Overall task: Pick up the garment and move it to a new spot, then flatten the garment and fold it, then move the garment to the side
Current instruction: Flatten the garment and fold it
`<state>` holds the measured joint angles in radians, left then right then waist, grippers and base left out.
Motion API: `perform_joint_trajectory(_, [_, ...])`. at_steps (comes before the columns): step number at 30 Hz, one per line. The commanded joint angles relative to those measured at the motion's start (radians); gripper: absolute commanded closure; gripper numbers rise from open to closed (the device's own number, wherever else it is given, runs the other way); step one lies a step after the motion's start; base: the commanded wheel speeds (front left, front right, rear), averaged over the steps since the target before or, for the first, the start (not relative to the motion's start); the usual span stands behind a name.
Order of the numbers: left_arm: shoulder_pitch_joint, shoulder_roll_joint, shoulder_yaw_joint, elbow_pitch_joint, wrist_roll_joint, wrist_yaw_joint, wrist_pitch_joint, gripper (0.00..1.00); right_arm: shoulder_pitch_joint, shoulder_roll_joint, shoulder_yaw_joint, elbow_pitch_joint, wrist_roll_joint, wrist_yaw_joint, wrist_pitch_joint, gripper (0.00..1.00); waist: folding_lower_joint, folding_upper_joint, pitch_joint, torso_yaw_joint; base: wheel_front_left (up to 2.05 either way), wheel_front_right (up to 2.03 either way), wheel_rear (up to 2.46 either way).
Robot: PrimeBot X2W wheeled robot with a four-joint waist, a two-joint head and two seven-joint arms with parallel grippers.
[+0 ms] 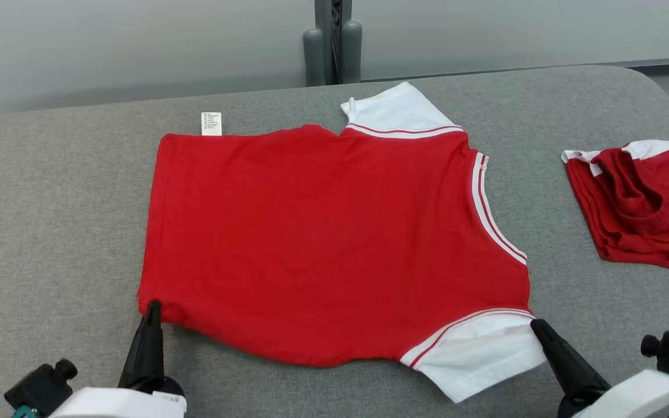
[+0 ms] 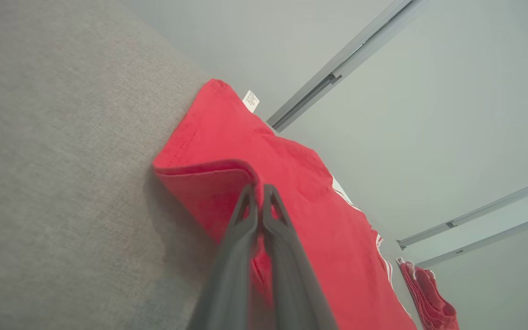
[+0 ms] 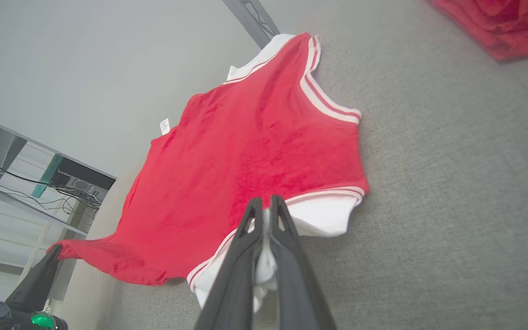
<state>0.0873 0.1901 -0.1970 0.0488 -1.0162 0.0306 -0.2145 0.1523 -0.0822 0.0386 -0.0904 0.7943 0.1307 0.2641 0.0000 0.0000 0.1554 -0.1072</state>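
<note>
The garment is a red T-shirt with white, red-striped sleeves, spread across the grey table, neckline to the right. My left gripper is shut on its near left hem corner, which is lifted off the surface; the left wrist view shows the garment with the fingers pinching the curled red edge. My right gripper is shut on the near white sleeve; in the right wrist view white cloth is bunched between its fingers, below the garment. The left gripper also appears there, holding the red corner.
A second red and white garment lies folded at the table's right edge, also in the left wrist view and the right wrist view. A care label sticks out at the far hem. A grey post stands behind the table.
</note>
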Motion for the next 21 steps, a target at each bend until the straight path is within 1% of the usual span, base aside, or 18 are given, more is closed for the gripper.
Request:
perform_joint_trajectory(1, [-0.023, 0.004, -0.001, 0.002, 0.006, -0.001, 0.002, 1.0, -0.019, -0.01, -0.004, -0.001, -0.008, 0.0, 0.006, 1.0, 0.0, 0.0, 0.003, 0.0, 0.0, 0.0, 0.0])
perform_joint_trajectory(6, [-0.107, -0.001, -0.001, 0.044, 0.009, 0.009, 0.014, 1.0, -0.115, -0.032, -0.011, 0.02, -0.026, 0.0, 0.046, 1.0, 0.0, 0.0, 0.025, 0.003, 0.0, 0.0, 0.0])
perform_joint_trajectory(10, [-0.18, -0.012, 0.002, 0.103, 0.013, 0.014, 0.01, 1.0, -0.213, -0.045, -0.017, 0.069, -0.03, 0.0, 0.065, 1.0, 0.0, 0.0, 0.05, 0.009, 0.0, 0.0, 0.0])
perform_joint_trajectory(15, [-0.286, -0.024, -0.001, 0.192, 0.022, 0.019, 0.011, 1.0, -0.353, -0.061, -0.012, 0.165, -0.041, 0.0, 0.078, 1.0, 0.0, 0.0, 0.09, 0.017, 0.0, 0.0, 0.0])
perform_joint_trajectory(21, [-0.421, -0.028, -0.019, 0.325, 0.043, 0.026, 0.028, 1.0, -0.524, -0.076, 0.02, 0.331, -0.058, 0.0, 0.084, 1.0, 0.0, 0.0, 0.135, 0.024, 0.0, 0.0, 0.0])
